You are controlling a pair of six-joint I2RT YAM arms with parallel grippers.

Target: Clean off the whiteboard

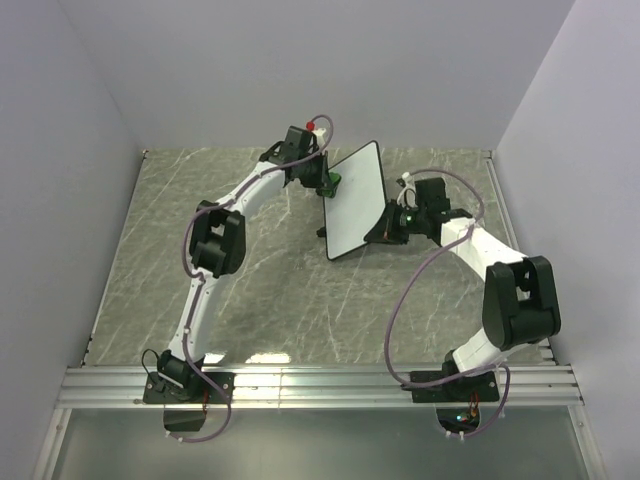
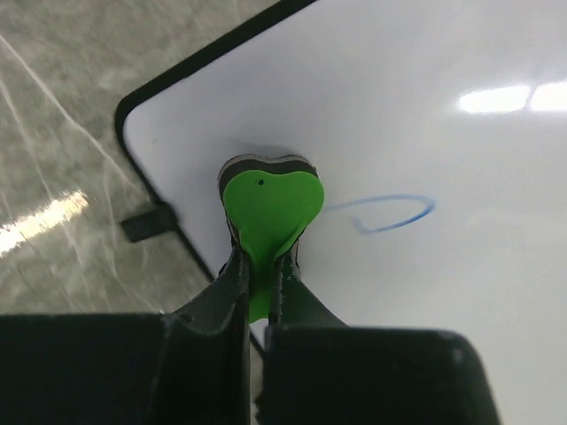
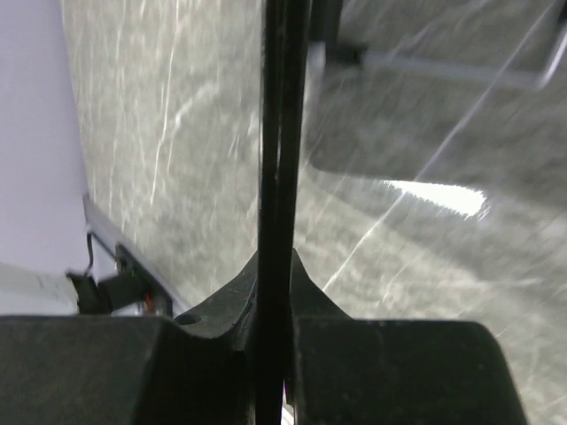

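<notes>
Whiteboard stands tilted at mid-table, the right gripper clamped tight on its thin black edge at 4 o'clock, and the left gripper pinches the green eraser and presses it onto the board near the 10 o'clock corner. A blue loop sits at 3 o'clock of the eraser in the left wrist view, not yet wiped. The risk: too hard a push could pivot the board in that single edge grip or pull it free, or the eraser could twist in the fingers and skate past the ink.
</notes>
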